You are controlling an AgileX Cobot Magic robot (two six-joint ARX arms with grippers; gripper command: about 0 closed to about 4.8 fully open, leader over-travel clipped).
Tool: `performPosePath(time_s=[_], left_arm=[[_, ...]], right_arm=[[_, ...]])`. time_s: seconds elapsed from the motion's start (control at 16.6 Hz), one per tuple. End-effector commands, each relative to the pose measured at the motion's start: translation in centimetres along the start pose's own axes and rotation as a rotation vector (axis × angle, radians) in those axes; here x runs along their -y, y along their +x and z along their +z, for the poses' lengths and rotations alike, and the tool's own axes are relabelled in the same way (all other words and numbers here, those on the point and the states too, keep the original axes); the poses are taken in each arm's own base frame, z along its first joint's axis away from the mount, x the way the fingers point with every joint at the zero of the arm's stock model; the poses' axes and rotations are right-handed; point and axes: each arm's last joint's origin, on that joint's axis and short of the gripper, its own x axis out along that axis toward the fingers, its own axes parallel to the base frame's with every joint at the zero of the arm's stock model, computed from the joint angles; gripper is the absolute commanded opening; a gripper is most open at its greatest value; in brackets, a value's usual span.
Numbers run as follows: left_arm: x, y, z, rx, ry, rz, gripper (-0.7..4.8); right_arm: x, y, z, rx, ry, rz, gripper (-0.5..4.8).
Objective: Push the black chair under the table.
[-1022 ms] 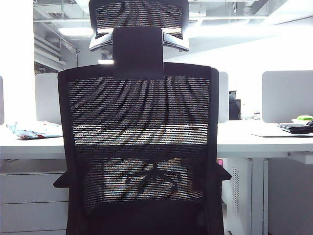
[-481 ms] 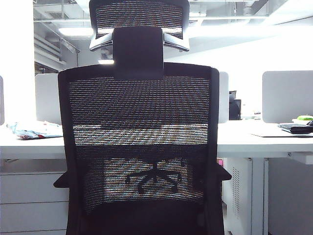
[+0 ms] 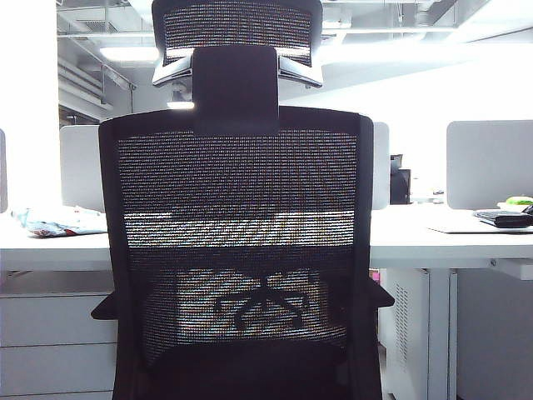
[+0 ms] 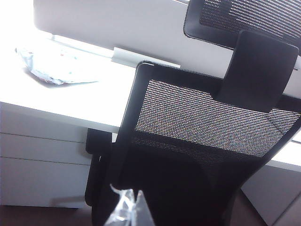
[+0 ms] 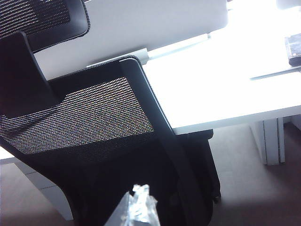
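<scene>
The black chair (image 3: 237,192) fills the middle of the exterior view, its mesh back toward the camera and its headrest (image 3: 236,29) above a black block (image 3: 234,79). The white table (image 3: 433,237) runs across behind it, and the chair's armrests (image 3: 381,296) sit just below the desk top's edge. Neither gripper shows in the exterior view. My left gripper (image 4: 129,207) hangs shut and empty behind the chair's back (image 4: 197,122), apart from it. My right gripper (image 5: 138,205) is likewise shut and empty behind the chair's back (image 5: 89,117).
A crumpled plastic packet (image 3: 54,221) lies on the table's left part. A black object (image 3: 504,218) and something green (image 3: 519,201) lie at the far right. A white drawer unit (image 3: 54,342) stands under the left side, with pale divider panels (image 3: 489,162) behind the desk.
</scene>
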Motion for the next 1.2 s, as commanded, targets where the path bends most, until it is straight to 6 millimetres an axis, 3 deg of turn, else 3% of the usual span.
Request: performPosePath(time_s=[0.06, 0.36, 0.6, 0.9, 1.2], left_arm=[[0.1, 0.0, 0.2, 0.012, -0.001, -0.005, -0.05], [-0.2, 0.2, -0.4, -0.012, 0.112, 0.013, -0.05], [-1.2, 1.9, -3.6, -0.045, 0.264, 0.042, -0.05], [-2.4, 3.3, -7.3, -0.06, 0.258, 0.05, -0.05], [-2.8, 3.7, -8.8, -0.061, 0.229, 0.055, -0.05]], right_arm=[[-0.1, -0.1, 0.3, 0.02, -0.002, 0.003, 0.03], [-0.1, -0.1, 0.3, 0.02, -0.002, 0.003, 0.03], [-0.1, -0.1, 0.3, 0.02, -0.002, 0.003, 0.03], [-0.1, -0.1, 0.3, 0.02, -0.002, 0.003, 0.03], [-0.1, -0.1, 0.3, 0.02, -0.002, 0.003, 0.03]])
